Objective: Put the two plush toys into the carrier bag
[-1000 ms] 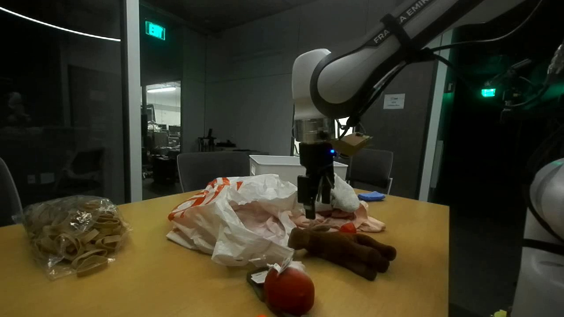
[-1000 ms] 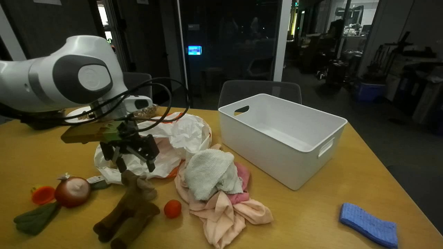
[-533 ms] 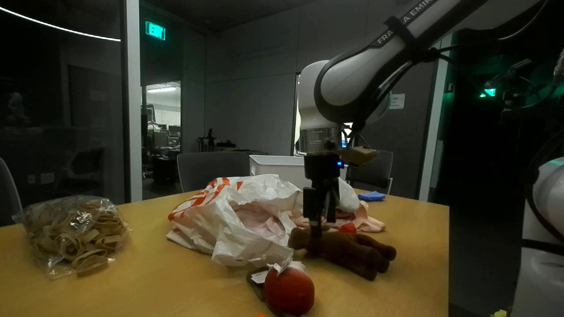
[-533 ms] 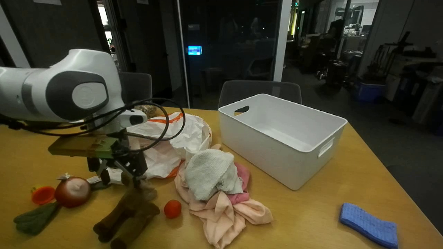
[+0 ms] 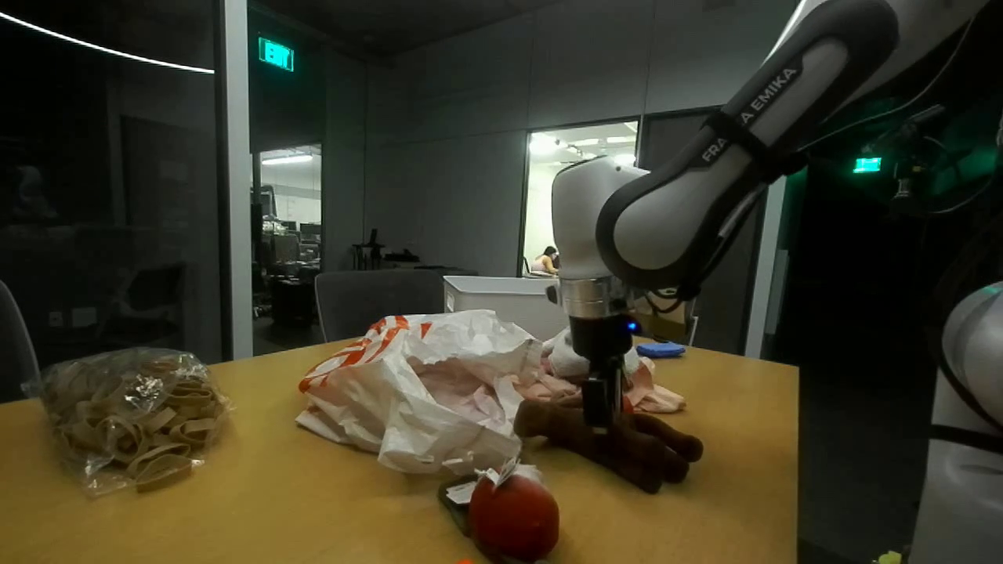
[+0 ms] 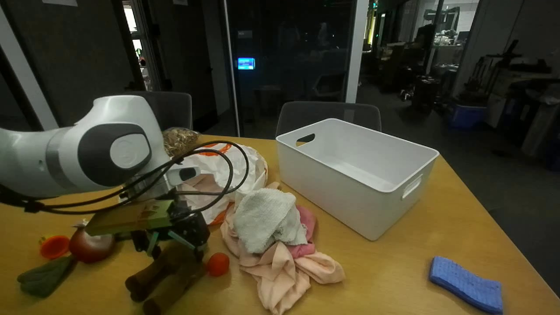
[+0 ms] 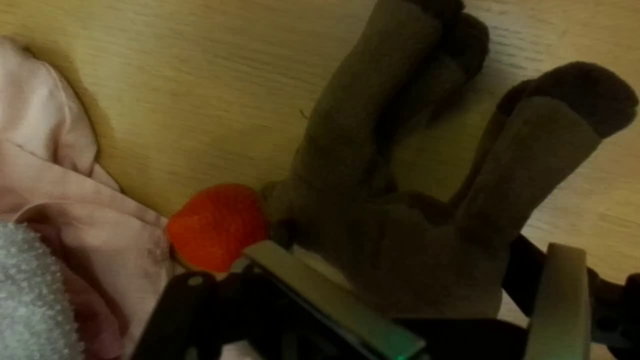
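The dark brown plush toy (image 5: 548, 423) lies on its side beside the carrier bag's mouth; it also shows in an exterior view (image 6: 153, 280) and the wrist view (image 7: 410, 235). My gripper (image 5: 603, 427) is down over its body, fingers apart on either side, with small gaps beside the toy in the wrist view (image 7: 400, 250). The fingertips are partly hidden. The round red plush toy (image 5: 515, 517) lies nearer the camera; its green leafy end (image 6: 46, 278) shows in an exterior view. The crinkled white carrier bag (image 5: 462, 439) with orange print lies open on its side.
A small red ball (image 7: 217, 227) sits against the brown toy, by a pile of pink and white cloths (image 6: 267, 223). A white bin (image 6: 332, 188), a blue cloth (image 6: 466, 284), an orange ring-like item (image 6: 54, 247) and a clear bag of tan pieces (image 5: 133, 415) stand around.
My gripper has come down from above the brown toy's head end and moved along toward its legs, now straddling the body. The brown toy has shifted very slightly. The bag's edge barely moved.
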You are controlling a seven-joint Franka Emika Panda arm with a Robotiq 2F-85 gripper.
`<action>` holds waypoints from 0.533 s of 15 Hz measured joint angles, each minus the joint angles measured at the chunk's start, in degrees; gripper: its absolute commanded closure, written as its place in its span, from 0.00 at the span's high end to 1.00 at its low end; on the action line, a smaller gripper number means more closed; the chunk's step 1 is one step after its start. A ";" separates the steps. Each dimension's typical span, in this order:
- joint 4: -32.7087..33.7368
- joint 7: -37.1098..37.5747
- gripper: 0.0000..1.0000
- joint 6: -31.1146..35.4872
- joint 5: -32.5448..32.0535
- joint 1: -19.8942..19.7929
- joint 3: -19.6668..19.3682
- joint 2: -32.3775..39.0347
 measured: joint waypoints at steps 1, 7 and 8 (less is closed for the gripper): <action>0.01 -0.05 0.58 1.55 0.00 -0.14 -0.61 0.64; 0.15 -3.10 0.14 8.28 3.95 -0.12 -3.81 2.75; 0.20 -3.55 0.10 8.76 4.62 -0.12 -4.16 2.75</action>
